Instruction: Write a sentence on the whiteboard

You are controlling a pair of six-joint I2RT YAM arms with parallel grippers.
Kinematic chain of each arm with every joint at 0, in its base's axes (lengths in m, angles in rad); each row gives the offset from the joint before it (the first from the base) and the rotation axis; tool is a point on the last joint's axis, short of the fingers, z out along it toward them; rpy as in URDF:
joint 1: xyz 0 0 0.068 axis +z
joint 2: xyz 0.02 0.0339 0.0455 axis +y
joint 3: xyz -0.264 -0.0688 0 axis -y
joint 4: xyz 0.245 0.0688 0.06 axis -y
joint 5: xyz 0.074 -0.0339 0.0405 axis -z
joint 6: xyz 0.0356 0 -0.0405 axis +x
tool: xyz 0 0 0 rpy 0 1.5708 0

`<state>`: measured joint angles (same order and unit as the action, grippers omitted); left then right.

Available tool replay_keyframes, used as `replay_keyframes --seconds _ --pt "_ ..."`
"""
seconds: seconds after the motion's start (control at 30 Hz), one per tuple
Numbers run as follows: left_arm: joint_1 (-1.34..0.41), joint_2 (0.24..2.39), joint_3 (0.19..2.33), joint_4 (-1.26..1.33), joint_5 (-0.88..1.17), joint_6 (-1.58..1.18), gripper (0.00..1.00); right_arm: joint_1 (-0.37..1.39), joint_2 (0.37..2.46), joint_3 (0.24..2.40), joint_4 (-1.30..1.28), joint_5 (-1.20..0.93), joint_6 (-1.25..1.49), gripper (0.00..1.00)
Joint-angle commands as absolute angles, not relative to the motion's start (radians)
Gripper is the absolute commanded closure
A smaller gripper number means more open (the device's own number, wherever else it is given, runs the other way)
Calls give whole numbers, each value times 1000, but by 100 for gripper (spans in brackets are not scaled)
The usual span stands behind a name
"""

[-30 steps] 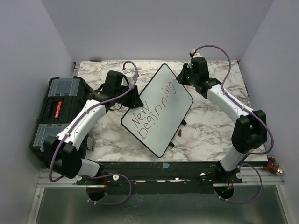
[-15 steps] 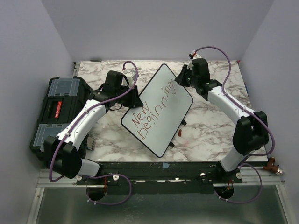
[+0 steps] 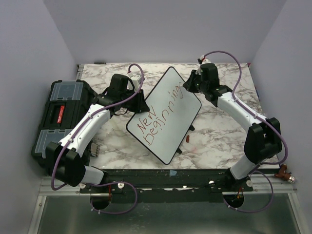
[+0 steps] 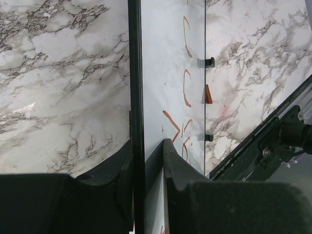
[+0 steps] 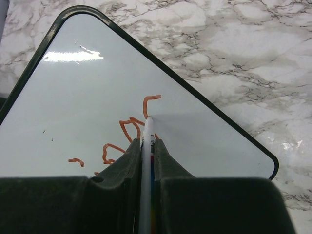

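left claw (image 4: 146, 146) pinches the whiteboard (image 3: 174, 127) at its 9 o'clock edge. right claw (image 5: 146, 142), at the board's 1 o'clock, clamps a marker (image 5: 148, 130), its tip touching the sentence (image 3: 163, 113).

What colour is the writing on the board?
Red; the writing shows best in the top external view.

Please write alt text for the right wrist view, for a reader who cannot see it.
The right end effector grips a white marker whose tip touches the whiteboard at the end of red handwritten lettering. A marble-patterned table shows beyond the board's black frame.
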<state>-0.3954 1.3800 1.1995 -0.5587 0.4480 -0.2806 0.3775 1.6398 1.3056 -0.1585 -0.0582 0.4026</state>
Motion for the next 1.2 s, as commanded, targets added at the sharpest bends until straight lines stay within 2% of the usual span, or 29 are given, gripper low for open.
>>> replay_keyframes --seconds 0.0,0.47,1.17 --pt "-440 1399 1162 -635 333 -126 100 379 1636 1288 -189 -13 407 99" --pt "-442 1401 1165 -635 331 -125 100 377 1667 1319 -207 51 392 99" --pt "-444 1387 1156 -634 329 -127 100 377 1612 1202 -201 19 420 99"
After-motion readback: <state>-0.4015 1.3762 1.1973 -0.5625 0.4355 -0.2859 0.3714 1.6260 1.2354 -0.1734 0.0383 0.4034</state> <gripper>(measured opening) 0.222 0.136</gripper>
